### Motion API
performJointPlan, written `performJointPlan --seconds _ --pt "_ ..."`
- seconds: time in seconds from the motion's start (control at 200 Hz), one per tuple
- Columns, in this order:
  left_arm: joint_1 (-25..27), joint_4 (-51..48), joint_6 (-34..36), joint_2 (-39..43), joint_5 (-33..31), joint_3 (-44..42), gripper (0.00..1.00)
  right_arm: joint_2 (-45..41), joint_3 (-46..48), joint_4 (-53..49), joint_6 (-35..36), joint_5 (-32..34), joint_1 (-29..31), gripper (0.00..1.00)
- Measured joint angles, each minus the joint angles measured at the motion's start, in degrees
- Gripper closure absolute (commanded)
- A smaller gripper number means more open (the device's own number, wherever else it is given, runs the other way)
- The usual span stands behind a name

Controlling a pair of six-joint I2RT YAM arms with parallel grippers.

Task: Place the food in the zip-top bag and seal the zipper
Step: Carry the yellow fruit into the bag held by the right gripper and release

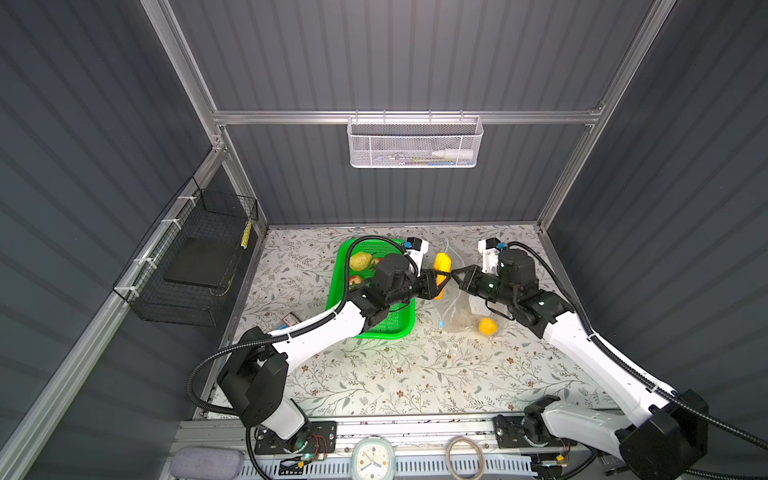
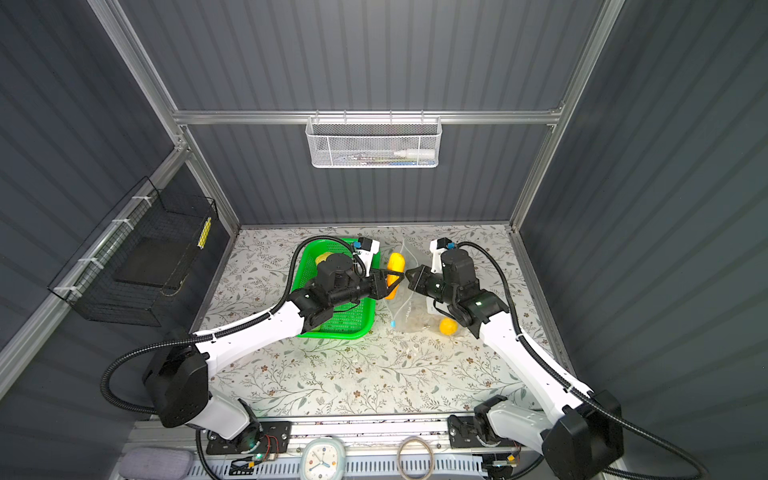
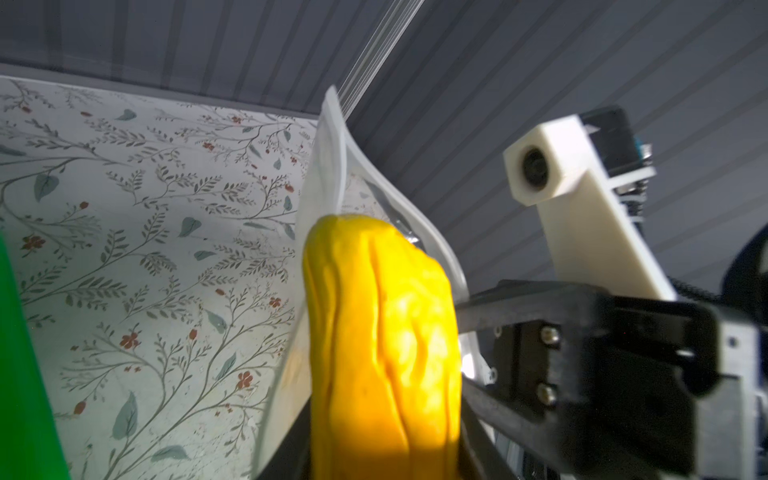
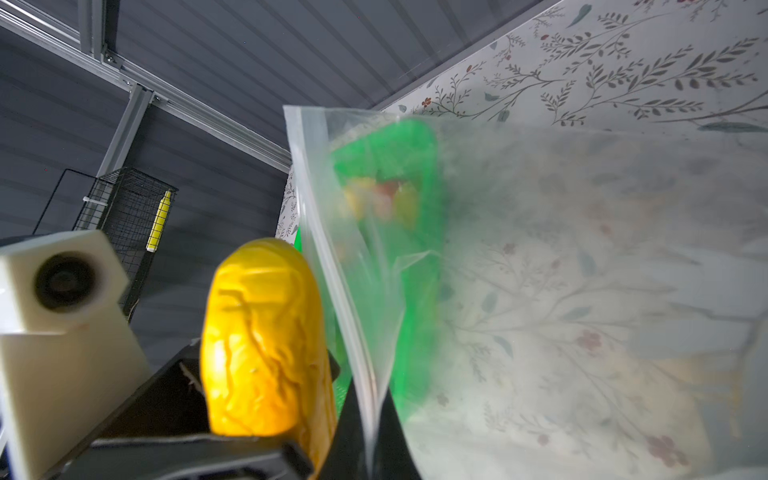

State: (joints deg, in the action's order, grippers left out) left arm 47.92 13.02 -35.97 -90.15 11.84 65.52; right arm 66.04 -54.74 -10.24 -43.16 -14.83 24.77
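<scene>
Across the floral tabletop [image 1: 374, 374] the job reads as barely begun. Biggest among its things is the green basket [image 1: 399, 329] on my left, and several pieces of food [image 1: 360, 261] lie in it, so most of the loading is left. Just beside it on the right is the zip-top bag [image 1: 457, 309], its mouth edge lifted off the cloth. My right gripper [image 1: 457, 279] is pinched tight on one lip of that edge, holding it up; the right wrist view shows the film running down between my jaws. My left gripper [image 1: 444, 279] is clamped around the long yellow piece [image 1: 441, 261], which stands upright just outside the mouth, near the plastic but not yet inside. One yellow round fruit [image 1: 487, 326] looks to lie in the bag's bottom, the only piece I would count as done. Smallest is the light-blue slider tab [image 1: 439, 322] at the near end of the zipper [image 4: 316, 249], so I judge sealing not yet started.
</scene>
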Motion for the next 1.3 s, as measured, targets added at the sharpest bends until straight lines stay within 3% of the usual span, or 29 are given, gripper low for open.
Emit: performJointPlan --seconds 0.61,0.915,1.301 --pt "2.05 -19.47 4.02 -7.67 -8.04 9.44 0.46 0.11 0.11 -0.04 0.09 -0.42 0.0 1.0" --pt "2.05 -21.31 4.0 -7.91 -9.99 9.44 0.44 0.98 1.92 -0.02 0.0 -0.39 0.0 1.0" --pt "2.03 -19.26 4.04 -3.96 -10.25 8.94 0.24 1.03 1.92 0.37 0.2 0.46 -0.13 1.0"
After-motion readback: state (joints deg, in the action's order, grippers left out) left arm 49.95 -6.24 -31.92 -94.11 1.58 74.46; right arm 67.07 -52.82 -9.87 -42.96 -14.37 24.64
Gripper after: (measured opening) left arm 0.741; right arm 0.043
